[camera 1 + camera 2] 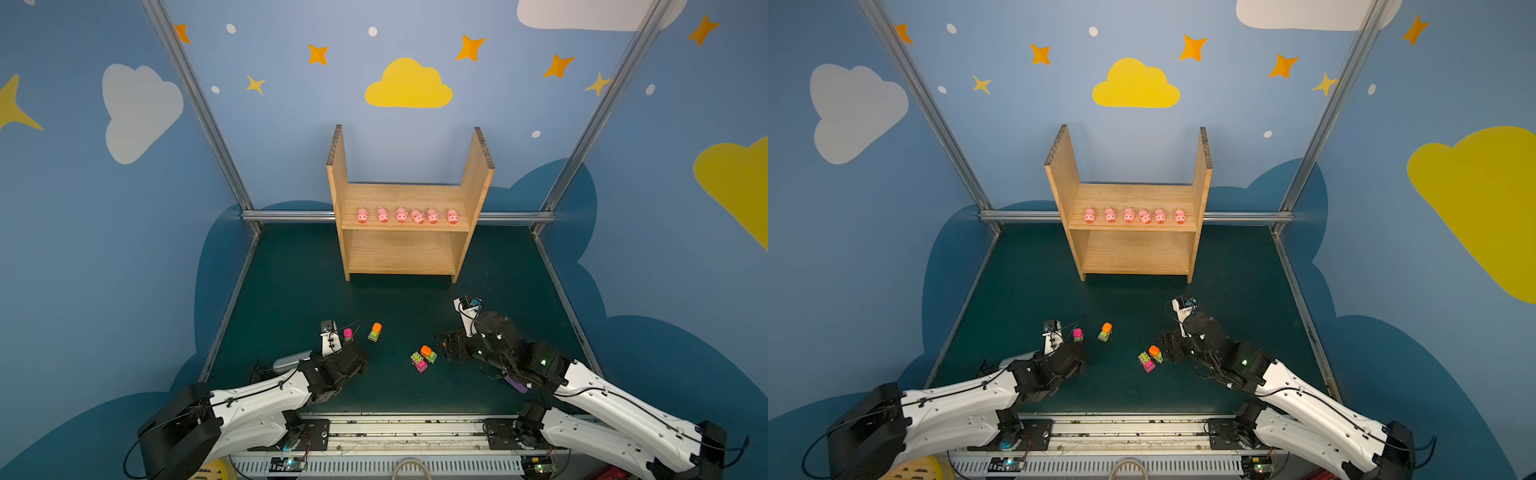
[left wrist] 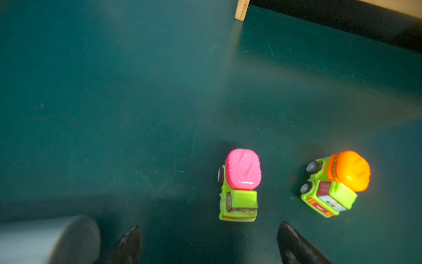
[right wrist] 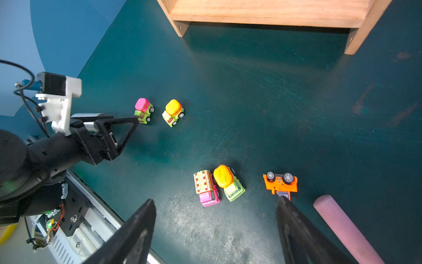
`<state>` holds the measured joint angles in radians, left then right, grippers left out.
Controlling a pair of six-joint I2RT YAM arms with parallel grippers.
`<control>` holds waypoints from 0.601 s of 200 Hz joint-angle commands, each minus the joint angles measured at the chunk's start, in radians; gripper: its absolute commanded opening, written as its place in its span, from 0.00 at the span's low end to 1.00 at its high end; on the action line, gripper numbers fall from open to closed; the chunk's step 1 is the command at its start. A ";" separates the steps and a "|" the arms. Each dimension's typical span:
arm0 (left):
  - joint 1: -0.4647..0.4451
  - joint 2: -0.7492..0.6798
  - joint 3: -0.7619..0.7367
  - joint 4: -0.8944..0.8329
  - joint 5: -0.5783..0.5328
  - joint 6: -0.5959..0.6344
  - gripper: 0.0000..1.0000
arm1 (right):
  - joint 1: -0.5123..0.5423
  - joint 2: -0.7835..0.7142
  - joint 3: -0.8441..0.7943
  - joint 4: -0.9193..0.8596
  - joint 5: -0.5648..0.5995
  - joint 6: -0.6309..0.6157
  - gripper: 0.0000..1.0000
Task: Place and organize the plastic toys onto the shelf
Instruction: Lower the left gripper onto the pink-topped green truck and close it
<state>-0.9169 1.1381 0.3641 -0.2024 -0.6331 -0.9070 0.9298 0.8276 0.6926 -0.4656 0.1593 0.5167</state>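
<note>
Six small pink plastic pigs with red snouts (image 1: 407,216) stand in a row, facing outward, on the upper board of the light pine wooden shelf (image 1: 401,254) at the centre of both top views. Its lower board is bare, and I take that to be the place meant for the vehicles.

All five vehicles sit on the dark green table top (image 1: 291,291), in the lower middle of the frame. Left of centre, a lime truck with a pink drum (image 2: 239,185) and a lime truck with an orange drum (image 2: 335,182) stand upright, near each other but apart. Right of centre, a pink-cabbed truck with a striped bed (image 3: 206,187) sits right against a second orange-drummed lime truck (image 3: 228,182). An orange vehicle (image 3: 280,182) lies tipped over, wheels showing.

The left gripper (image 2: 209,227) hangs just short of the pink-drummed truck, spread wide and empty, probably lining up a grasp. The right gripper (image 3: 216,201) is likewise spread and empty, low beside the pair. One of its fingertips is at the tipped orange vehicle, but I cannot confirm contact.

In both top views the right gripper hides nearly all of that orange vehicle. A silver metal cylinder (image 2: 45,240) is blurred and cut off in the left wrist view. Of the purple scoop with a pink handle (image 3: 344,228), the right wrist view shows only the handle.
</note>
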 commanded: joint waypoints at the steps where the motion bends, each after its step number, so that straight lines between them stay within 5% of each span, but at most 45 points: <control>1: -0.002 0.083 0.060 -0.014 -0.046 -0.058 0.90 | 0.001 -0.017 -0.015 -0.016 0.019 0.003 0.81; 55: 0.001 0.287 0.155 0.019 -0.033 -0.049 0.84 | -0.011 -0.064 -0.061 -0.036 0.037 -0.015 0.81; 120: 0.022 0.332 0.136 0.071 -0.033 -0.055 0.78 | -0.061 -0.101 -0.072 -0.063 0.009 -0.035 0.81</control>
<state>-0.9054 1.4498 0.5106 -0.1505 -0.6434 -0.9581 0.8848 0.7368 0.6334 -0.4984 0.1776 0.4973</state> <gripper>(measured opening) 0.781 0.814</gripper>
